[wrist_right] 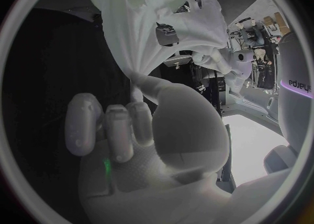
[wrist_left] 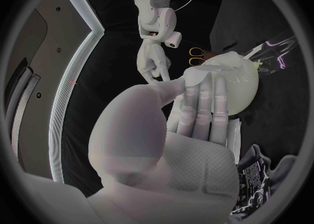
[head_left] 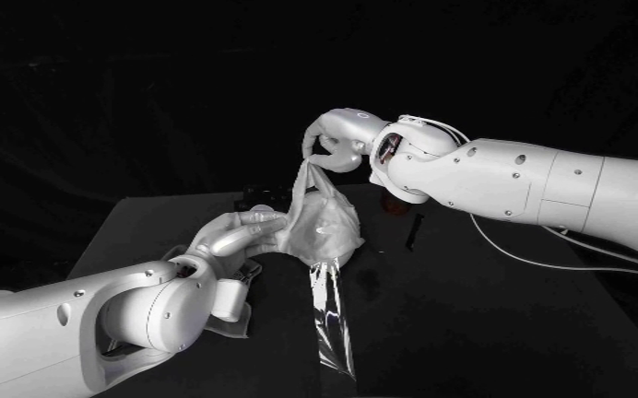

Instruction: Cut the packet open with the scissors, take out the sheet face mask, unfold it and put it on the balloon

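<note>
white sheet face mask (head_left: 322, 218): hangs crumpled in the centre of the head view. it is drawn to a narrow bunch at its top and widens below, over the far part of the table. in the right wrist view the mask (wrist_right: 150, 20) fans out from the pinched point, with cut-out holes showing in it.
silver right hand (head_left: 336, 145): comes in from the right edge to the upper centre of the head view, just above the mask. it pinches the mask's bunched top between thumb and a finger. in the right wrist view the hand (wrist_right: 154, 140) has its other fingers curled side by side next to the thumb.
silver left hand (head_left: 242, 234): reaches from the lower left of the head view toward the centre, fingers stretched out against the left side of the mask. in the left wrist view the hand (wrist_left: 183, 124) pinches the mask's edge between thumb and fingers.
pale balloon (wrist_left: 245, 96): round, touching the left hand's fingertips.
scissors (wrist_left: 196, 53): yellow handle loops, just beside the balloon, apart from both hands.
glossy film strip (head_left: 333, 320): lies flat on the table below the mask, running toward the lower centre of the head view.
black table (head_left: 478, 324): spans the lower half of the head view.
</note>
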Controlling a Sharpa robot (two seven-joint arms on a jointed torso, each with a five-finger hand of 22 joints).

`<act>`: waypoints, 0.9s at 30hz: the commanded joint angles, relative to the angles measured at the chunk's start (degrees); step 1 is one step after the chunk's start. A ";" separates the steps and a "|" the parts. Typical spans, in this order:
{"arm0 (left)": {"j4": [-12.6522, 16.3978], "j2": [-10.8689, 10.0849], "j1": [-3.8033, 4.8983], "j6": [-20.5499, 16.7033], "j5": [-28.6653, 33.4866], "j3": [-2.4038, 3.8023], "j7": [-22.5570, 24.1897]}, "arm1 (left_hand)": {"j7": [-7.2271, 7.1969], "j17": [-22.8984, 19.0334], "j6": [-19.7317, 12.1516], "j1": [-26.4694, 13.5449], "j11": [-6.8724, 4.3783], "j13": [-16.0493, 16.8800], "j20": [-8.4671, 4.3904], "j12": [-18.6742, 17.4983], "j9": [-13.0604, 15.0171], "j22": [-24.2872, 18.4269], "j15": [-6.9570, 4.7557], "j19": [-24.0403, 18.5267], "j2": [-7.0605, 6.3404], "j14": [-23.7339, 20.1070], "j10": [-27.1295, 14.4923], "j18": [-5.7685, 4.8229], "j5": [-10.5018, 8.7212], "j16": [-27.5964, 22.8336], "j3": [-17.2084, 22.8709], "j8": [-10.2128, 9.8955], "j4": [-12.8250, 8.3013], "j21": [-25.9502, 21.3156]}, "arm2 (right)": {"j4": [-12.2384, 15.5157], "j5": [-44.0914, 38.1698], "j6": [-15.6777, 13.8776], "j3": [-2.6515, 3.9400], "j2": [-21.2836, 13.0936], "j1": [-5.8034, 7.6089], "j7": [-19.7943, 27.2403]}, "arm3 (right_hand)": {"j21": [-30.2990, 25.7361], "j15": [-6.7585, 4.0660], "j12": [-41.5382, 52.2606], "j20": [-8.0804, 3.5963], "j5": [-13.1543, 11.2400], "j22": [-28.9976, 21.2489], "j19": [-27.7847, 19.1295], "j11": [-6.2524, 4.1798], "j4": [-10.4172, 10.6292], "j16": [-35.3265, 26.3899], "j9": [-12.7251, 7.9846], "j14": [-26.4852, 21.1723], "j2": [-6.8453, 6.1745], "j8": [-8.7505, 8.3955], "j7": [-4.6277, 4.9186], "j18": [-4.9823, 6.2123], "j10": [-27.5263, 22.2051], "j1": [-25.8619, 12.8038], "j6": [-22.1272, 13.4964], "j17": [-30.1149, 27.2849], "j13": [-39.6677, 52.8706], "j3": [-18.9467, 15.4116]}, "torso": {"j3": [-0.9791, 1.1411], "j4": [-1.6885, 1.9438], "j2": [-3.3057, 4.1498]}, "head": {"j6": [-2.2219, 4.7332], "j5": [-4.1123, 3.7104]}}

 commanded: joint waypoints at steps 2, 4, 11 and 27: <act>-0.31 0.04 0.02 -0.94 -0.16 -0.48 -0.57 | 0.25 -0.06 0.48 0.41 -0.49 -0.10 -0.01 -0.23 4.66 0.06 -0.50 0.18 0.39 0.01 0.04 1.09 0.22 -0.07 0.70 0.17 -0.46 0.19 | -1.16 -1.94 0.96 0.02 1.29 -0.55 0.59 | -0.38 -0.41 0.06 -0.10 0.22 10.62 -0.19 0.21 0.02 0.24 5.24 6.09 0.44 0.19 -0.19 -0.50 1.93 -0.15 0.36 15.09 9.62 0.30 | -0.06 -0.02 -0.10 | -0.35 0.27; -0.52 0.05 -0.02 -1.04 -0.10 -0.79 -0.64 | 0.25 -0.06 0.49 0.42 -0.50 -0.10 -0.02 -0.23 4.67 0.07 -0.51 0.18 0.38 0.02 0.07 1.09 0.22 -0.06 0.72 0.16 -0.47 0.20 | -1.82 -2.28 1.09 0.02 2.00 -0.89 0.57 | -0.38 -0.41 0.06 -0.10 0.22 10.62 -0.19 0.21 0.02 0.24 5.24 6.09 0.44 0.19 -0.19 -0.50 1.93 -0.15 0.36 15.09 9.62 0.30 | -0.07 0.01 -0.08 | -0.44 0.34; -1.09 0.00 -0.24 -1.87 0.50 -1.23 -0.22 | 0.25 -0.06 0.51 0.41 -0.50 -0.11 -0.02 -0.24 4.68 0.08 -0.51 0.18 0.37 0.04 0.09 1.09 0.22 -0.05 0.73 0.15 -0.48 0.21 | -4.30 -3.32 1.28 0.01 4.15 -1.76 0.46 | -0.45 -0.41 -0.04 -0.10 0.22 10.59 -0.24 0.21 0.03 0.24 5.24 6.09 0.44 0.19 -0.19 -0.48 1.86 -0.15 0.33 15.09 9.54 0.33 | -0.03 0.04 -0.06 | -0.60 0.67; -3.68 1.06 -0.32 -4.84 3.51 -1.31 2.42 | 0.26 -0.06 0.52 0.36 -0.49 -0.14 -0.02 -0.27 4.70 0.08 -0.50 0.18 0.37 0.06 0.13 1.08 0.22 -0.05 0.77 0.10 -0.45 0.23 | -9.13 -6.36 0.73 0.00 8.02 -3.46 -2.13 | -1.05 -0.42 -0.37 -0.11 0.22 10.39 -0.62 0.23 0.06 0.20 5.22 6.04 0.52 0.16 -0.15 -0.34 1.61 -0.13 0.12 14.95 9.27 0.52 | -0.01 0.05 -0.05 | -0.99 0.85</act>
